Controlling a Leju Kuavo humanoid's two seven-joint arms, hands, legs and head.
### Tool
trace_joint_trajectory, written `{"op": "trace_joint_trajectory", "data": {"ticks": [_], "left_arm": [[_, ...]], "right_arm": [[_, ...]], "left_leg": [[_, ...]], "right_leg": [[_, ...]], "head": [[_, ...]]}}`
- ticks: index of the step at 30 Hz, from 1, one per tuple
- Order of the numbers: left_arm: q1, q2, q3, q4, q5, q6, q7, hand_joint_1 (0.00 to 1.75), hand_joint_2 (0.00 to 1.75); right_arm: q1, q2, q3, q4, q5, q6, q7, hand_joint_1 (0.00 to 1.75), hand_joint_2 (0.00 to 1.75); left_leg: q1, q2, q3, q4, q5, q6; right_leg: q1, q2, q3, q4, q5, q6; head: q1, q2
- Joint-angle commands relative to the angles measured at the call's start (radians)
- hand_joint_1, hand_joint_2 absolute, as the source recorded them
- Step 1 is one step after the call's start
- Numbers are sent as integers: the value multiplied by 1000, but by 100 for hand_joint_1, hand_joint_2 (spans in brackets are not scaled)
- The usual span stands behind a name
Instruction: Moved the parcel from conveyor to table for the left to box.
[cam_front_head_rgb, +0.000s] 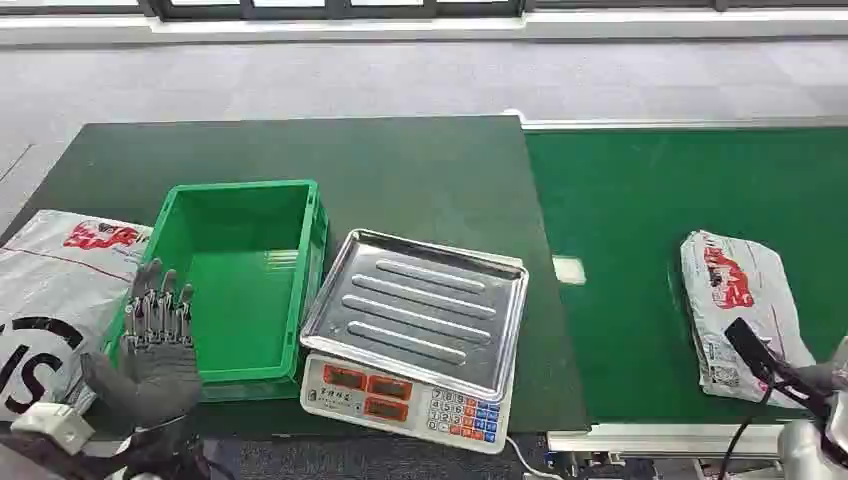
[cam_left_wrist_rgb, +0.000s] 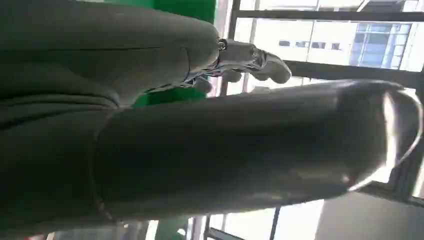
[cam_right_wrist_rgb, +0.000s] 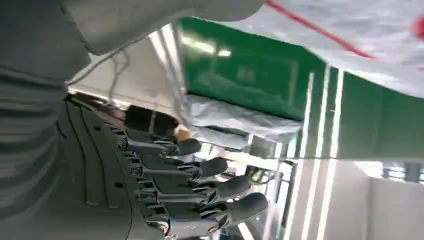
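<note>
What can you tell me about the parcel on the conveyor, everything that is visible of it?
The parcel is a soft grey-white plastic mailing bag with a red printed logo and a small dark printed patch near its near end. It looks wrinkled and glossy. It lies flat on the green conveyor belt, toward the belt's right side, lengthwise away from the robot. The right hand is at its near edge; whether it touches or grips the bag cannot be told.

The grey left hand (cam_front_head_rgb: 155, 345) is raised at the lower left, fingers upright and slightly apart, holding nothing. The right hand (cam_right_wrist_rgb: 200, 185) is low at the right edge, its dark fingers extended and spread, empty.
</note>
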Motion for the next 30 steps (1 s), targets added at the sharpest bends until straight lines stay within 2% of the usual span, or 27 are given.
{"op": "trace_joint_trajectory", "data": {"ticks": [1,4,6,8,9,10,13,16,26,30], "left_arm": [[21,25,60,1,-4,-6,16,0,0],[17,24,63,5,-4,-10,27,0,0],[16,31,60,12,-4,-14,27,0,0],[11,38,56,20,-5,-18,26,0,0],[9,38,54,20,-6,-18,26,0,0],[6,36,54,20,-8,-18,29,0,0],[-4,28,50,14,-15,-16,53,0,0],[-2,29,44,12,-18,-19,59,0,0],[-6,32,40,18,-19,-22,63,0,0],[-14,30,38,27,-23,-21,69,0,0]], "right_arm": [[-211,55,177,262,-28,-10,5,0,175],[-273,84,224,351,-39,-16,-30,0,175],[-296,105,246,374,-47,-36,-48,0,175],[-312,121,268,410,-40,3,-2,0,175],[-311,120,285,421,-26,23,27,0,175],[-305,123,298,425,-18,35,39,0,175],[-279,110,313,449,-22,123,76,0,175],[-258,101,314,463,-20,142,99,0,175],[-244,99,319,468,-24,182,105,0,175],[-223,86,334,467,-8,220,145,0,175]], "left_leg": [[2,7,4,-1,-1,-1],[1,6,3,-1,0,-1],[2,11,3,-3,0,-1],[1,8,-2,-1,0,-1],[2,9,-3,-2,0,-1],[1,6,-3,-1,0,-1],[2,3,5,-3,2,-2],[2,-1,4,-1,2,-2],[1,-1,2,-2,3,-2],[2,-1,3,-3,3,-2]], "right_leg": [[2,5,3,-3,2,-1],[1,4,3,-2,2,-1],[2,8,3,-4,4,-2],[1,4,4,-2,2,-1],[2,6,4,-3,3,-2],[2,3,3,-2,2,-2],[3,1,6,-4,2,-2],[2,-3,5,-2,1,-1],[2,-3,4,-3,2,-2],[3,-4,5,-5,3,-2]], "head": [[0,0],[0,0],[0,0],[0,0],[0,0],[0,0],[0,0],[0,0],[0,0],[0,0]]}}
